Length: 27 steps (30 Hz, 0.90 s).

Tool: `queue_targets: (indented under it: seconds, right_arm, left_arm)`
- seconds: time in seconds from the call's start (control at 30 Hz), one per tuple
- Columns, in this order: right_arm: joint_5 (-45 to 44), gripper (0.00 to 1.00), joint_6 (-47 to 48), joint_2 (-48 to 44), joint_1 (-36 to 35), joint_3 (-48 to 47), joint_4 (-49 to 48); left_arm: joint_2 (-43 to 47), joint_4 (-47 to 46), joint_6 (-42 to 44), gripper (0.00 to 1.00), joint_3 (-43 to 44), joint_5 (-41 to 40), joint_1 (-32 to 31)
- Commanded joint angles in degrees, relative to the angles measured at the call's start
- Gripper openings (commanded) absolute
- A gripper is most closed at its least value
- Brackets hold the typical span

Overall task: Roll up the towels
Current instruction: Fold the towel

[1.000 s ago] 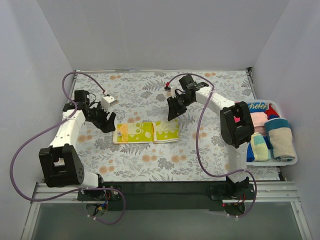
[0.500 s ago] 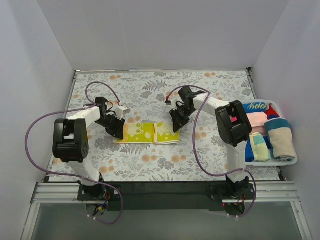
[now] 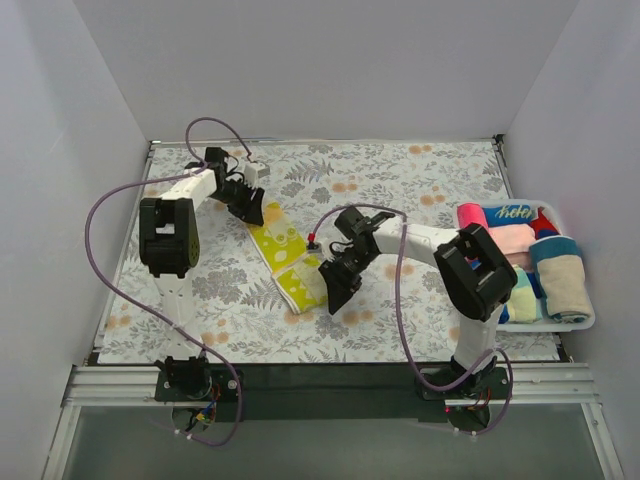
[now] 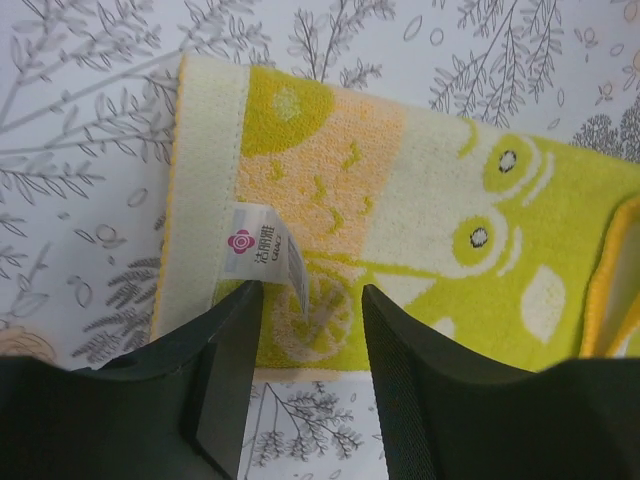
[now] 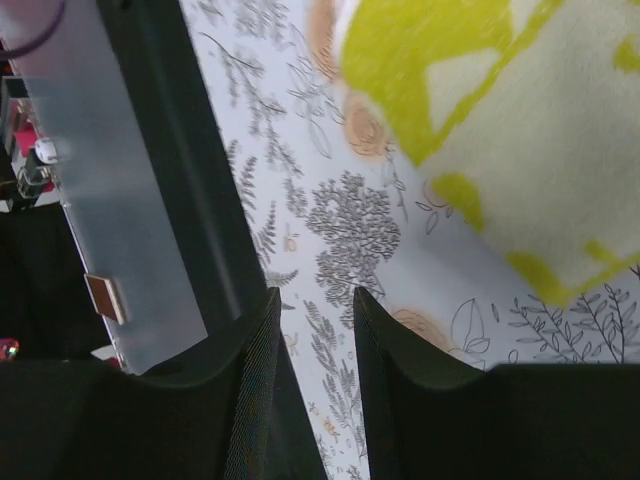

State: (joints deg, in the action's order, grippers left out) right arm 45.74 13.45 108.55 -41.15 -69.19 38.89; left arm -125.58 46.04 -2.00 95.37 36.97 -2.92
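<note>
A yellow patterned towel [image 3: 285, 258] lies flat and diagonal on the floral covering, from far left to near centre. My left gripper [image 3: 246, 201] is at its far end. In the left wrist view its jaws [image 4: 305, 335] stand open over the towel's [image 4: 420, 210] edge, beside a white label [image 4: 262, 252], gripping nothing. My right gripper [image 3: 334, 283] is at the towel's near end. In the right wrist view its jaws [image 5: 312, 340] stand open and empty over bare covering, with the towel [image 5: 510, 130] off to the upper right.
A white basket [image 3: 588, 322] at the right edge holds several rolled towels, among them a beige one [image 3: 566, 287], a pink one [image 3: 516, 240] and a red one [image 3: 471, 215]. The table's dark front edge [image 5: 205, 190] lies close to my right gripper.
The yellow towel has swung from lying across the middle to a diagonal. My left gripper moved farther away with one end. My right gripper moved nearer with the other end.
</note>
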Motion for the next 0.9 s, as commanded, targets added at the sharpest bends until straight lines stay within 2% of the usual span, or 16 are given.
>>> queue_targets:
  seconds: [0.0, 0.1, 0.27, 0.43, 0.63, 0.87]
  right_arm:
    - [4.89, 0.36, 0.0, -8.17, 5.61, -0.86, 1.01]
    - [2.97, 0.35, -0.27, -7.31, 10.19, -0.69, 1.1]
    - [-1.97, 0.31, -1.06, -2.57, 11.0, -2.0, 0.39]
    - [-1.35, 0.3, -3.34, 3.32, 11.0, -5.42, -0.92]
    - [0.76, 0.29, -4.4, 7.73, 10.04, -6.05, -2.06]
    - [1.72, 0.24, -6.6, 8.52, 5.64, -2.71, -7.86]
  left_arm:
    - [-0.11, 2.99, 3.22, 0.42, 6.56, 3.19, 0.02]
    - [4.71, 1.87, 2.53, 0.41, 2.83, 2.5, -0.07]
    - [15.08, -2.0, -0.37, 0.35, -9.57, -2.25, -1.65]
    - [16.6, -5.08, -2.3, 0.34, -16.61, -6.47, -4.37]
    - [11.07, -6.49, -4.24, 0.31, -15.13, -6.65, -5.69]
    - [3.95, -6.32, -3.63, 0.3, -8.54, -4.98, -7.54]
